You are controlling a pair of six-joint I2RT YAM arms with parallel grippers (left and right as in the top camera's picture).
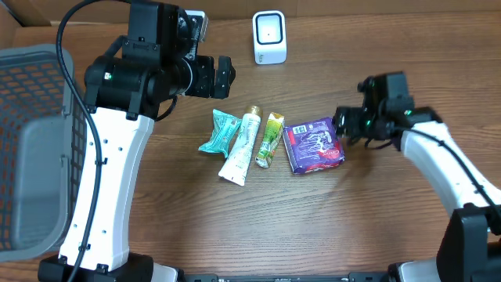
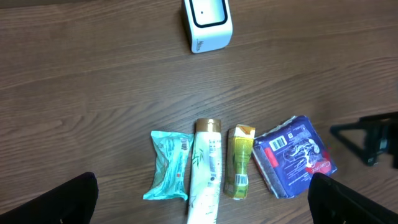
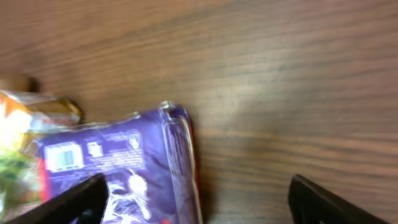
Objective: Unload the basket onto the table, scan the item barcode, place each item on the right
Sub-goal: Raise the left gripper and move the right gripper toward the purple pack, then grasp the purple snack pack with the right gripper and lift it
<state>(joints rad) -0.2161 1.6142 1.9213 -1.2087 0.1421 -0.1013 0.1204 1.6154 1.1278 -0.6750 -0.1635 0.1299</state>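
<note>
Up from the near-left edge, the left arm point(image 1: 117, 180), elbow high, bent over the table point(image 1: 391, 63); left gripper point(image 1: 225, 76) hanging above the wood, fingers point(image 2: 56, 202) spread wide, empty. Low from the right, the right arm point(image 1: 438, 157); right gripper point(image 1: 342, 125) just beside the purple packet point(image 1: 313, 144), fingers point(image 3: 81, 199) spread, pinching nothing. Packet flat, barcode up, well apart from the white scanner point(image 1: 269, 37).

The place looks like a robot test bench arranged as a shop checkout. A wooden table point(image 1: 352, 227) carries a white barcode scanner point(image 1: 269, 37), a row of small packaged goods point(image 1: 243, 145) and a grey mesh basket point(image 1: 35, 86), with brown cardboard point(image 1: 376, 6) behind.
</note>
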